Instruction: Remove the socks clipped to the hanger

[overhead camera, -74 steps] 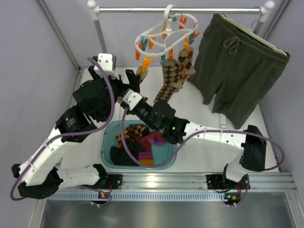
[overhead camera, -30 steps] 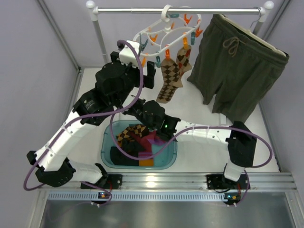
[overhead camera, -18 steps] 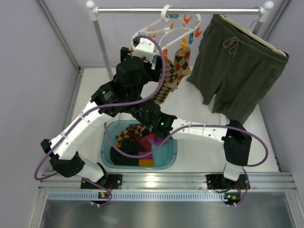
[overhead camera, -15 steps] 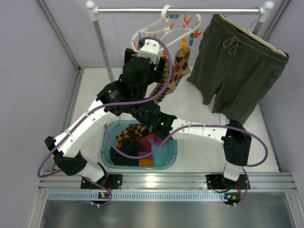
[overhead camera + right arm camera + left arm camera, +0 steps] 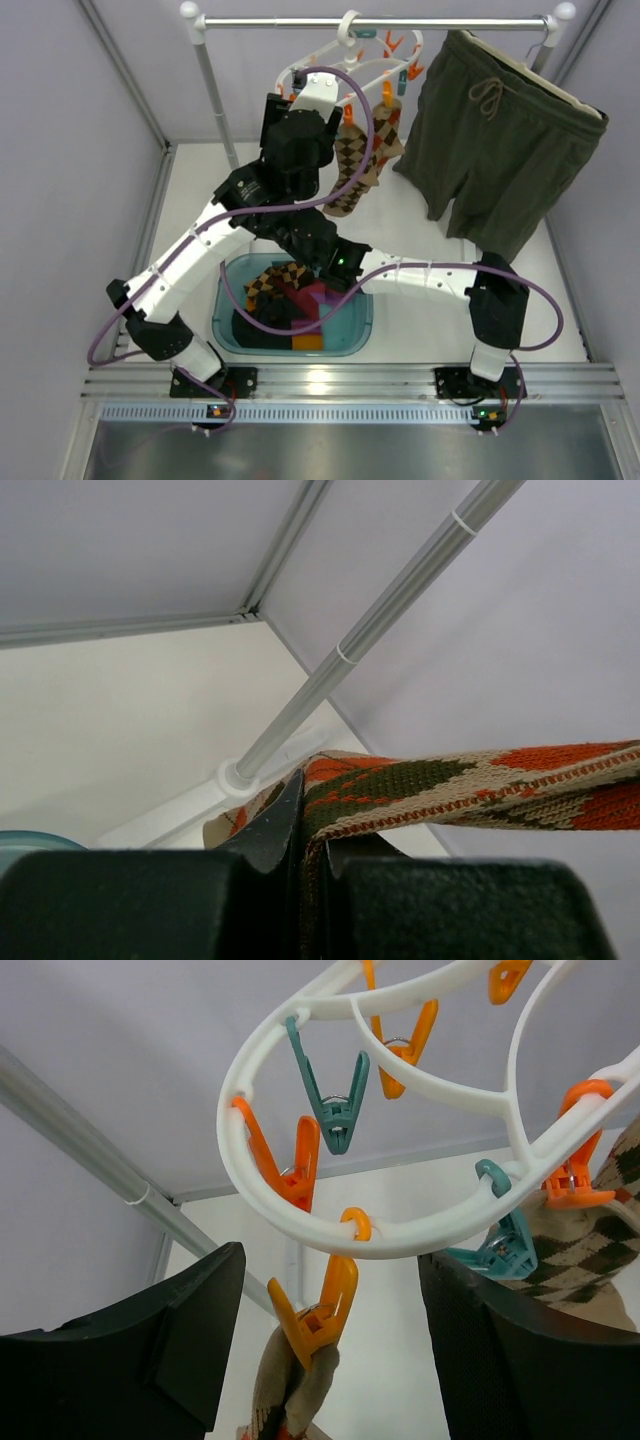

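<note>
In right claw (image 5: 312, 832), argyle sock (image 5: 470, 782), pinched tight

White plastic double-ring hanger (image 5: 430, 1238) hooked on metal rail (image 5: 450, 21); brown argyle socks (image 5: 352, 175) dangle from its orange and teal pegs (image 5: 312, 1322).

The top camera looks down from high at the near side over the whole table (image 5: 395, 225). The left wrist camera faces roughly level, close to the hanger (image 5: 430, 1240). The right wrist camera faces roughly level past a sock (image 5: 480, 780), very near. All three share the rack's pole (image 5: 215, 95).
</note>
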